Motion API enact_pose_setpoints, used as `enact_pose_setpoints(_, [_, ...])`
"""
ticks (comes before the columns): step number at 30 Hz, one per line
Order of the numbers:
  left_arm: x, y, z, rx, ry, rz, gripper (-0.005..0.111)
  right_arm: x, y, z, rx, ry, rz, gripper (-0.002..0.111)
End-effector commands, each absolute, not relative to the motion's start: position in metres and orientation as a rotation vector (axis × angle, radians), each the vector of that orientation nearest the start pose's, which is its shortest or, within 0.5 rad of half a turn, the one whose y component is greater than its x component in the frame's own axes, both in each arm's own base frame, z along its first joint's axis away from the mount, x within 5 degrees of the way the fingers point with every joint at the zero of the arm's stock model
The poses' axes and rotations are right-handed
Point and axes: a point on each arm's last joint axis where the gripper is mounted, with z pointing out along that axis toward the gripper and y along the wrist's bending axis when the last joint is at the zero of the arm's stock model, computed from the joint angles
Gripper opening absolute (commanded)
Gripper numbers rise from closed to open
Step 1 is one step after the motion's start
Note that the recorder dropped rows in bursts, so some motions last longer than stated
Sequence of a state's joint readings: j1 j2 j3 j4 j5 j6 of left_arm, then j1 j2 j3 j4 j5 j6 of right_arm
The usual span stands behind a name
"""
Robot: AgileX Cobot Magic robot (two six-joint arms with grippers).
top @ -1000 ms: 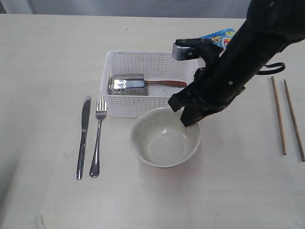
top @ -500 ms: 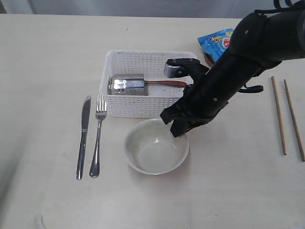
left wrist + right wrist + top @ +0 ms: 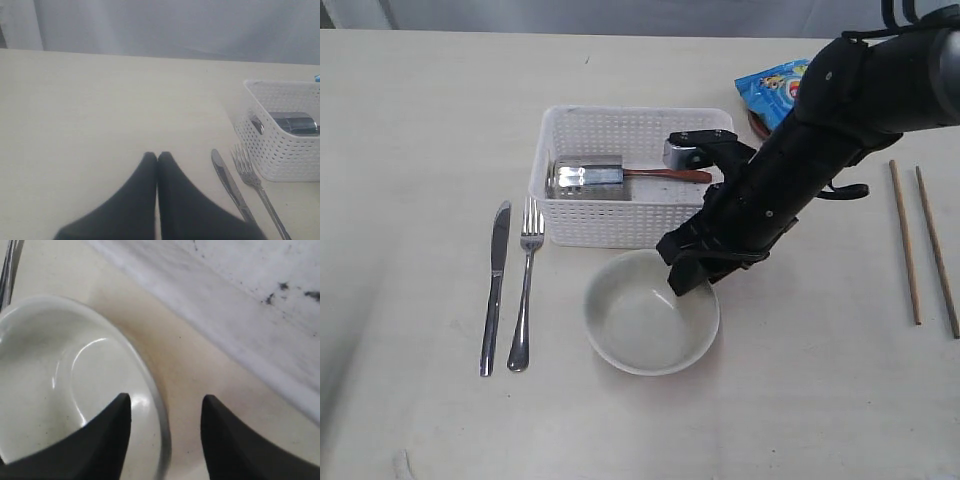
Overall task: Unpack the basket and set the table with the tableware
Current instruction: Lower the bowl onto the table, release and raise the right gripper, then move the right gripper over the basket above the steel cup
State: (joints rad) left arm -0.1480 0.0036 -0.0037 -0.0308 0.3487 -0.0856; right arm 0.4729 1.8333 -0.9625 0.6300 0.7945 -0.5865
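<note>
The white bowl (image 3: 650,325) sits upright on the worktop (image 3: 420,120), mouth up, just beside the basket (image 3: 610,222). Being round, it has no long axis, and its inside is glossy and plain. The right gripper (image 3: 166,400) straddles its rim with fingers apart; the left gripper (image 3: 157,156) is pressed together.

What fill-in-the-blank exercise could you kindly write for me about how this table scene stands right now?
1. The steel cup lies on its side inside the white ____.
2. The right gripper straddles the rim of the bowl, so its jaws are ____.
3. The left gripper holds nothing, and its fingertips meet, so it is ____.
4. The two chopsticks lie side by side on the ____.

Missing words: basket; open; shut; table.
</note>
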Motion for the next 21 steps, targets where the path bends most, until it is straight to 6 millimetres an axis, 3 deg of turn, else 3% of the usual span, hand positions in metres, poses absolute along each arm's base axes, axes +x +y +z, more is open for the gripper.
enact_pose_setpoints(1, [0.053, -0.009, 0.182, 0.046, 1.834, -0.195, 0.000, 0.263, 0.177, 0.175, -0.925, 2.835, 0.703, 0.044])
enact_pose_setpoints(8, [0.053, -0.009, 0.182, 0.046, 1.834, -0.195, 0.000, 0.265, 0.175, 0.252, -0.829, 2.692, 0.675, 0.044])
enact_pose_setpoints(13, [0.053, -0.009, 0.182, 0.046, 1.834, -0.195, 0.000, 0.284, 0.185, 0.293, -0.735, 2.595, 0.710, 0.044])
enact_pose_setpoints(18, [0.053, -0.009, 0.182, 0.046, 1.834, -0.195, 0.000, 0.321, 0.207, 0.308, -0.638, 2.641, 0.776, 0.044])
enact_pose_setpoints(21, [0.053, -0.009, 0.182, 0.046, 1.834, -0.195, 0.000, 0.346, 0.219, 0.300, -0.595, 2.721, 0.757, 0.044])
